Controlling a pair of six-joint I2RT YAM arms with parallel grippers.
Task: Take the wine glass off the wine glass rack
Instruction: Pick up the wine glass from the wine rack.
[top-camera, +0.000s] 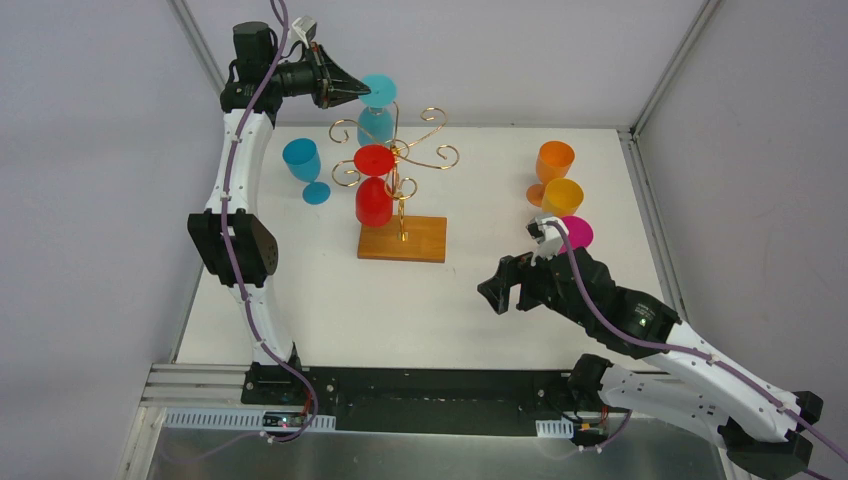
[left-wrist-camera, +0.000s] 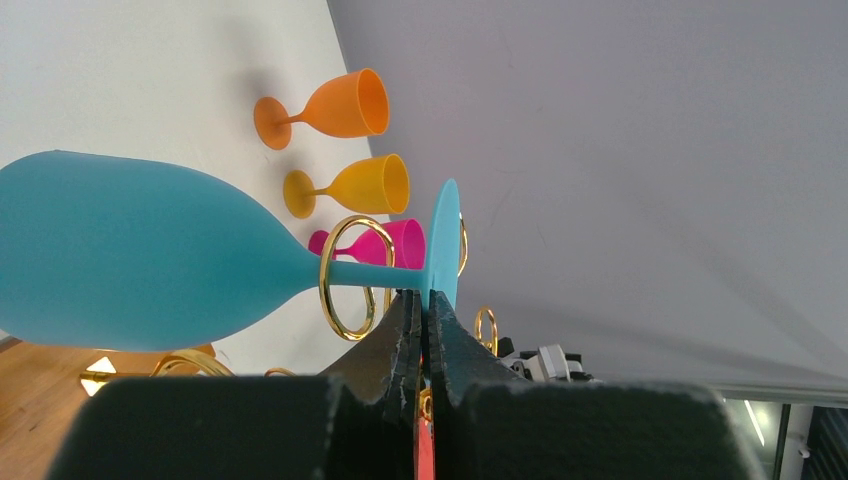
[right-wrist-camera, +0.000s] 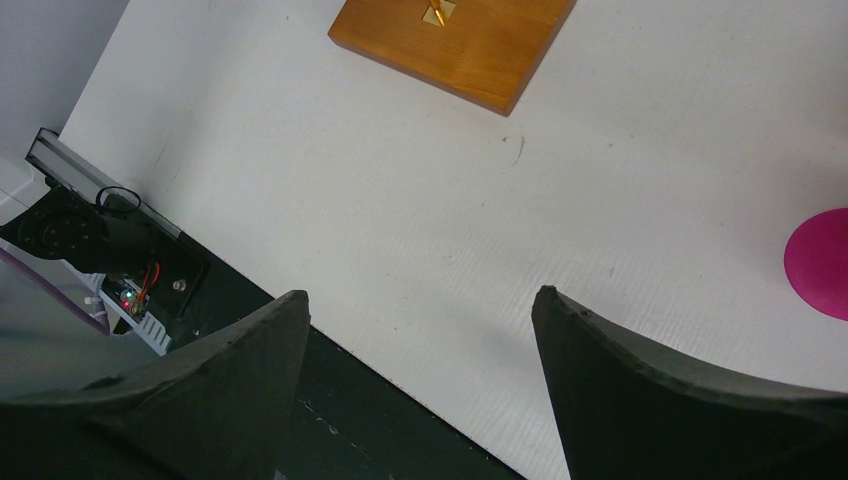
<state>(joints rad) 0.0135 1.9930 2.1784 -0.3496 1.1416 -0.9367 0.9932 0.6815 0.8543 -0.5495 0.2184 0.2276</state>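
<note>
The wine glass rack (top-camera: 403, 238) stands on the white surface (top-camera: 440, 310) and carries two glasses hung bowl-down: a red glass (top-camera: 374, 192) at the front and the teal wine glass (top-camera: 377, 112) at the back, its stem through a gold loop. The left gripper (top-camera: 362, 95) has its jaws pinched together on the rim of the teal wine glass's foot. The right gripper (right-wrist-camera: 420, 300) hovers well above the surface, jaws wide apart, holding nothing. A blue glass (top-camera: 303, 165) stands left of the rack; orange (top-camera: 553, 163), yellow (top-camera: 562, 197) and pink (top-camera: 577, 232) glasses stand to the right.

— What's the left end effector (left-wrist-camera: 424, 300) holding?
— The teal wine glass (left-wrist-camera: 130, 265), pinched at its foot, with the stem through a gold loop of the wine glass rack (left-wrist-camera: 324, 280).
— And beyond?
— An orange glass (left-wrist-camera: 340, 105), a yellow glass (left-wrist-camera: 370, 185) and a pink glass (left-wrist-camera: 395, 240) on the white surface (left-wrist-camera: 150, 70).
</note>
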